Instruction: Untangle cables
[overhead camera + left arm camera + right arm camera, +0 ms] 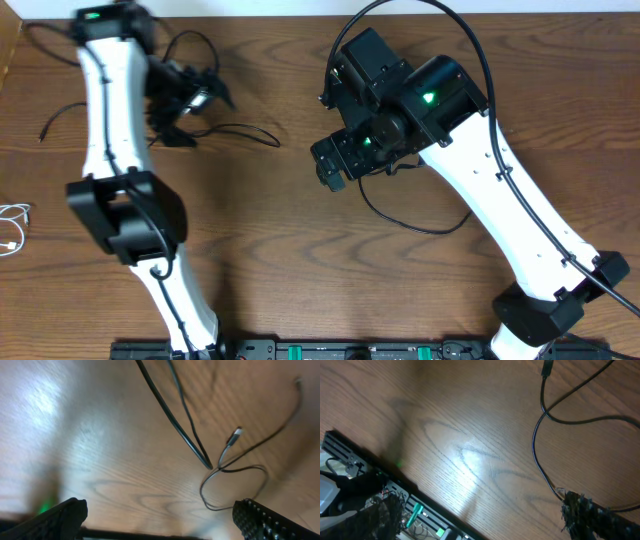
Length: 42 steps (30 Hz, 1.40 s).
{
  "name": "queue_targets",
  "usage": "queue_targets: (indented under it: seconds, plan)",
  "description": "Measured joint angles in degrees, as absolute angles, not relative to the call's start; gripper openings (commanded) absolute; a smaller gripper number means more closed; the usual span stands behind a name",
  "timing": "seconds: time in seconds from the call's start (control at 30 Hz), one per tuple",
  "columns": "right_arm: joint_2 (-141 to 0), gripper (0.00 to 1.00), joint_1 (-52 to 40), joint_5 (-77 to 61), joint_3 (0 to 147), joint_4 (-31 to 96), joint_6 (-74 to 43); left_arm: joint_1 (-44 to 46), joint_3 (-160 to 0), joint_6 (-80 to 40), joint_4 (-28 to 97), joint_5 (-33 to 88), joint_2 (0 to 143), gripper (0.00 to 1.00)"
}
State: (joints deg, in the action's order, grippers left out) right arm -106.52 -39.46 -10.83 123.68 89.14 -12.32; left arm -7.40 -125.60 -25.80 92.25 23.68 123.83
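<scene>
Black cables (245, 130) and a white cable (12, 228) lie loose on a glossy wood-grain surface (290, 250); the left gripper (200, 112) and right gripper (332, 165) hover above, jaws apart and empty.

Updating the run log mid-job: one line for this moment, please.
left gripper: open, empty, over black cables | right gripper: open, empty, by lone black cable | white cable: apart, far left

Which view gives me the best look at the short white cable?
Overhead. Only there does the white cable show, lying loosely looped at the frame's left edge and partly cut off by it. Neither wrist view catches it; they show only black cables.
</scene>
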Motion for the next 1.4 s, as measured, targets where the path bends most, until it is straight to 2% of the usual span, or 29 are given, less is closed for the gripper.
queue_targets:
  seconds: [0.3,0.43,0.53,0.6,0.7,0.73,0.77,1.07,1.4]
  plan:
    - [-106.5,0.99,-39.5,-10.8,123.7,90.2,-12.3,1.9,-118.6,-40.6,83.8,19.0,123.8,0.99]
    - [-106.5,0.99,-39.5,-10.8,123.7,90.3,-12.3,2.5,-116.6,-44.0,79.2,18.7,123.8,0.80]
    - [-106.5,0.99,-39.5,-10.8,123.7,90.4,-12.3,2.5,-115.4,-45.2,75.7,18.2,123.8,0.78]
    - [-106.5,0.99,-39.5,-10.8,123.7,90.4,-12.3,2.5,-114.3,-45.5,74.0,18.0,123.8,0.61]
    - [-106.5,0.99,-39.5,-10.8,123.7,90.4,-12.3,2.4,-112.7,-46.3,71.9,17.7,123.9,0.23]
    - [-106.5,0.99,-39.5,-10.8,123.7,90.4,-12.3,2.4,-112.4,-46.4,71.2,17.5,123.9,0.19]
    - [-106.5,0.99,-39.5,-10.8,123.7,90.4,-12.3,2.4,-112.2,-46.7,70.4,16.9,123.9,0.10]
    - [-106.5,0.99,-39.5,-10.8,123.7,90.4,-12.3,-0.3,-114.1,-45.3,62.7,11.2,124.0,0.07]
    - [-106.5,0.99,-39.5,-10.2,123.7,90.6,-12.3,-14.9,-138.1,-36.2,54.3,11.4,123.7,0.08]
